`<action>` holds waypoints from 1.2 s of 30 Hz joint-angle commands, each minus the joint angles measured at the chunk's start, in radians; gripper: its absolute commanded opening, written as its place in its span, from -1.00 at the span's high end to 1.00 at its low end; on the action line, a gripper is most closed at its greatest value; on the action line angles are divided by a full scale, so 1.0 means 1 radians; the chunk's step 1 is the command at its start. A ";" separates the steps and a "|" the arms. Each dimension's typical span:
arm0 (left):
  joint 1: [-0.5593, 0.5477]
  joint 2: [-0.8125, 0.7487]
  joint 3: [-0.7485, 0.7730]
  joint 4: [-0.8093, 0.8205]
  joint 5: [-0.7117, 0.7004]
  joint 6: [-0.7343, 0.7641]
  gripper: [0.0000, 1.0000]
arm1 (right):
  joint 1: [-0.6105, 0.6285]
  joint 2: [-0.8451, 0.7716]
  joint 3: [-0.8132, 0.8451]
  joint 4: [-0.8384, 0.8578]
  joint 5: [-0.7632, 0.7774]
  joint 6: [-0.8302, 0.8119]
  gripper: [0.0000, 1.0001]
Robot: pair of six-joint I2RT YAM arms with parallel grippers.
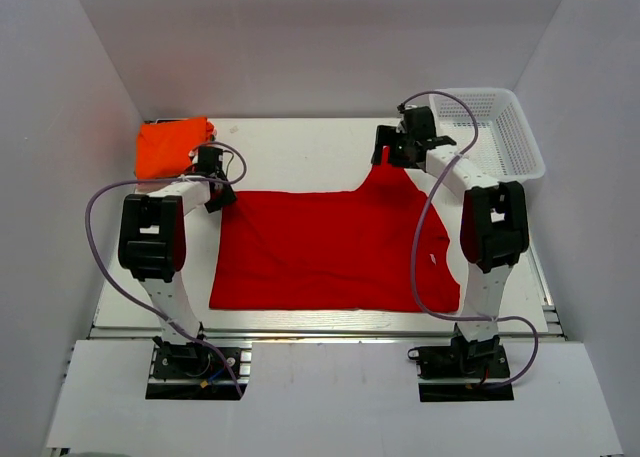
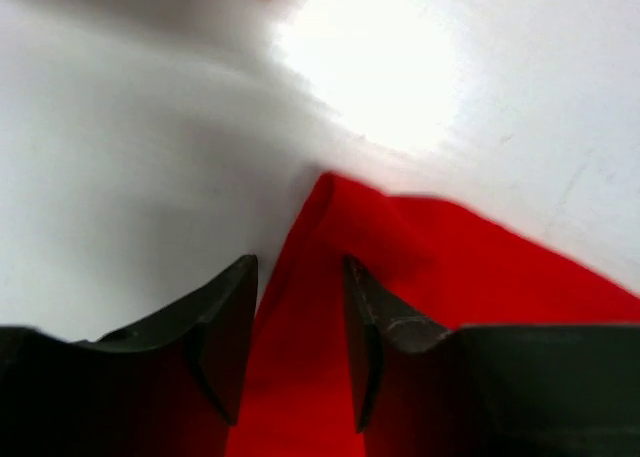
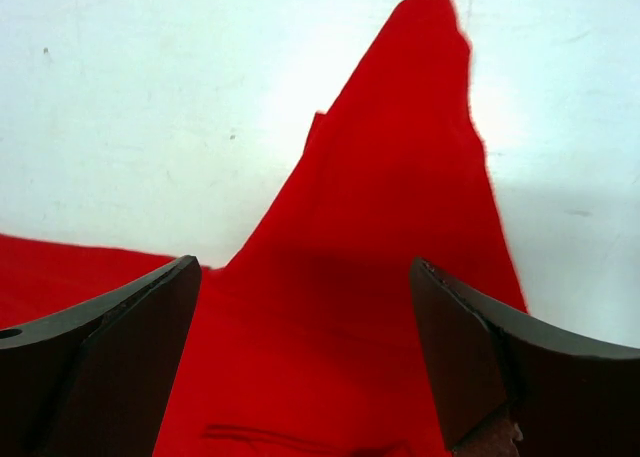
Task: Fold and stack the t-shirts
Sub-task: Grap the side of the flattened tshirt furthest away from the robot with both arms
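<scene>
At its far corners we'd pinch this soft red t-shirt [image 1: 330, 252]: left pincer [image 2: 299, 269] half-open around one, right pincer [image 3: 305, 267] wide, empty.

Place: robot test booth, a lab setup
Evidence: plain white walls [image 1: 300, 37] enclosing a white tabletop [image 1: 300, 142]; two arms [image 1: 152, 237] bolted on
</scene>
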 commanded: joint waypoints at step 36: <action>-0.013 -0.032 -0.079 0.196 -0.061 0.125 1.00 | -0.064 0.505 0.502 -0.017 0.062 -0.028 -0.56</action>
